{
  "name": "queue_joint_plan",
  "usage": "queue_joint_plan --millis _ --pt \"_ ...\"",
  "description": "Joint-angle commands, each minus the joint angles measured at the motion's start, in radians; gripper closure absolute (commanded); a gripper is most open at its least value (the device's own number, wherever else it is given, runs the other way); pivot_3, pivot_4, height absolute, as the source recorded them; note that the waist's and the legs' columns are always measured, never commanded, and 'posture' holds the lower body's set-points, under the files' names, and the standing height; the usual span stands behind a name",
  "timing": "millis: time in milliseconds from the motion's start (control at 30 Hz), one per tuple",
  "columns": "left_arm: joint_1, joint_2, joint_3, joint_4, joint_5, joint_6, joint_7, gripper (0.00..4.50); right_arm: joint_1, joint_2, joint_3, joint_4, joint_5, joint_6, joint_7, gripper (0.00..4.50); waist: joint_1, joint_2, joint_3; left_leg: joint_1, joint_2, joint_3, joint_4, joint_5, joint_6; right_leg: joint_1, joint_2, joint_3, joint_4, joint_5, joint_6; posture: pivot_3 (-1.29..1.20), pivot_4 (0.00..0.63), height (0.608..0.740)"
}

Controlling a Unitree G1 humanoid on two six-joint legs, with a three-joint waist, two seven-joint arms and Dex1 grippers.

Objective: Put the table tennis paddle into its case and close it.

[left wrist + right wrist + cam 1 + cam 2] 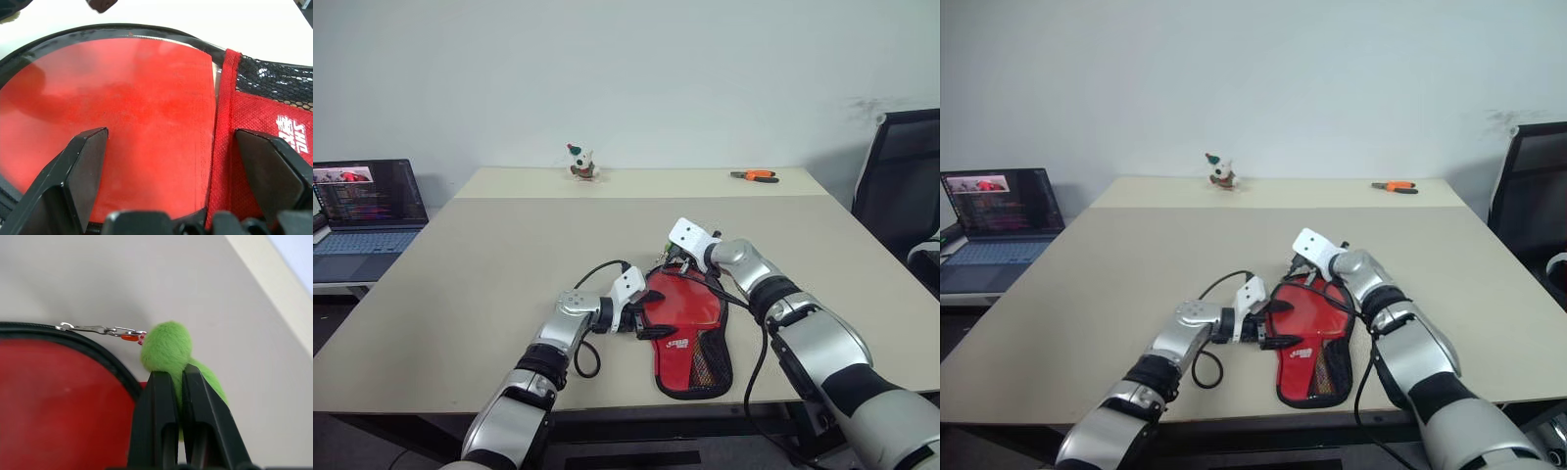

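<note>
The red case [713, 364] lies open on the table [509, 255], its mesh pocket toward me. The red table tennis paddle [683, 305] rests inside it. In the left wrist view the paddle's red face [122, 122] meets the pocket's red trim [230, 112]. My left gripper [651, 315] is open at the paddle's left edge, its fingers [88, 161] spread over the red face. At the case's far end my right gripper [177, 377] is shut on a small green fuzzy ball [168, 345] that hangs from the zip pull [98, 329].
An open laptop [367, 206] stands on a side desk to the left. At the table's far edge are a small toy figure [580, 164] and orange-handled pliers [754, 176]. A black chair [901, 176] is on the right.
</note>
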Motion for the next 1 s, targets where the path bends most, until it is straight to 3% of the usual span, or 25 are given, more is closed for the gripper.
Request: queue_joint_plan --millis 33,600,1000 --pt "0.036 -0.003 -0.015 0.014 0.016 0.042 0.011 0.0 -0.042 -0.007 0.006 0.014 -0.045 -0.018 -0.056 4.48 0.0 0.0 0.0 0.0 0.0 0.0 0.0 0.0 0.0 0.0 0.0 0.0 0.0 0.0 0.0 0.0 0.15 0.74" --pt "0.091 -0.005 -0.014 -0.072 -0.008 0.107 0.03 0.0 -0.005 -0.078 -0.003 0.05 -0.134 0.029 -0.148 4.48 0.0 0.001 0.0 0.0 0.0 0.0 0.0 0.0 0.0 0.0 0.0 0.0 0.0 0.0 0.0 0.0 0.15 0.74" --pt "0.075 -0.024 -0.015 -0.087 -0.035 0.141 0.016 0.0 0.05 -0.217 -0.043 0.038 -0.112 0.037 -0.11 4.48 0.003 0.003 -0.002 0.0 -0.001 0.001 0.0 0.0 0.0 0.001 -0.001 0.0 -0.001 0.0 0.0 0.0 0.15 0.74"
